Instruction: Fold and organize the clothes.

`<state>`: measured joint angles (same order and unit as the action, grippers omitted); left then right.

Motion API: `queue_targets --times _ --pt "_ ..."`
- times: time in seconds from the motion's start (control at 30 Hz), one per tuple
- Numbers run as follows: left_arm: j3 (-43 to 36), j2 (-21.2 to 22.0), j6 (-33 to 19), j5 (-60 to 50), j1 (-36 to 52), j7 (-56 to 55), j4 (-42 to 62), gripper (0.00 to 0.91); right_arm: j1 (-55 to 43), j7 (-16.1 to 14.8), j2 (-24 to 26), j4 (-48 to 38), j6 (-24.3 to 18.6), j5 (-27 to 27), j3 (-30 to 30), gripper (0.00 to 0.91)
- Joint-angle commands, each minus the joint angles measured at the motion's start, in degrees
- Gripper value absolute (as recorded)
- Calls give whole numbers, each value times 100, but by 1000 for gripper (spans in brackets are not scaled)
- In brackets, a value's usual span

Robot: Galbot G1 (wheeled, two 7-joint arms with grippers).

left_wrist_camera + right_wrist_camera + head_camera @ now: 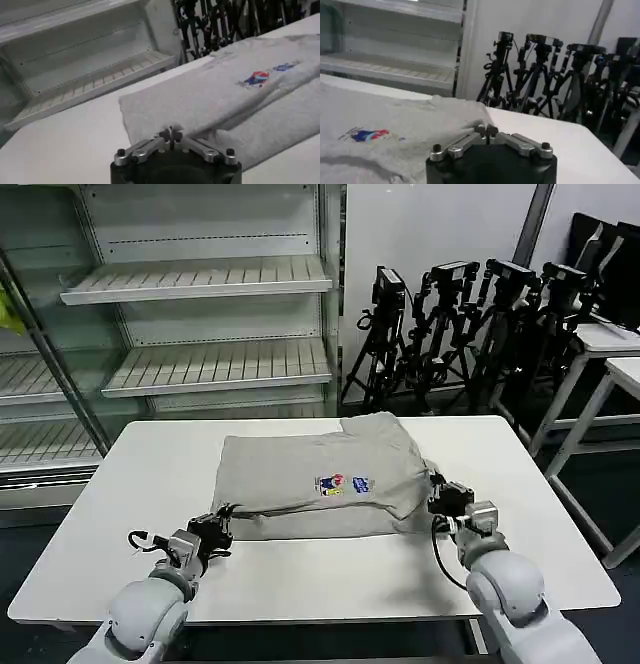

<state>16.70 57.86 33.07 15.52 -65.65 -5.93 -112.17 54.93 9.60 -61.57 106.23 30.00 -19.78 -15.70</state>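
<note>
A light grey short-sleeved cotton T-shirt (320,474) with a small blue, yellow and pink cartoon print is lying partly folded across the middle of the white rectangular worktop (150,474), its upper layer doubled over toward the near edge. The left gripper (216,522) is pinching the shirt's near left corner, fingers pressed together on the fabric, as the left wrist view confirms (171,135). The right gripper (437,496) is clamping the shirt's right edge, fingers closed on cloth (487,131). Black camera tripods (450,324) are standing beyond the far right corner, beside white shelving (200,314).
</note>
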Motion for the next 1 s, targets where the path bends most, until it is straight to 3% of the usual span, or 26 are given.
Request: queue_targets --times 0.03,0.27,0.37,0.47,0.6,0.73,0.8,0.83,0.87,1.0 --pt "-123 88 -1 -76 260 -22 252 907 -506 -62 -102 -583 21 255 303 907" --pt "149 191 -8 63 8 -96 24 907 346 21 -205 58 -470 450 -74 907" --pt "291 255 -8 77 -217 -123 -152 907 860 103 -218 461 -490 428 -349 907" --pt "396 318 -13 102 -527 -137 -249 907 1436 152 -194 901 -440 396 -682 907" --pt "383 359 -50 99 -670 -130 -100 907 1718 225 -185 816 -233 212 -920 907" --pt "334 404 -19 224 -574 -129 81 907 1625 349 -241 459 159 -479 -996 907" --pt "324 415 -30 251 -524 -138 144 30 1570 393 -267 361 266 -907 -994 907" --pt "315 412 -32 294 -505 -145 174 20 1555 409 -278 310 307 -1080 -975 212" --pt "313 409 -29 311 -497 -152 182 20 1552 415 -287 294 309 -1177 -966 0" --pt "324 392 -8 387 -506 -156 211 20 1575 410 -304 309 313 -1419 -900 0"
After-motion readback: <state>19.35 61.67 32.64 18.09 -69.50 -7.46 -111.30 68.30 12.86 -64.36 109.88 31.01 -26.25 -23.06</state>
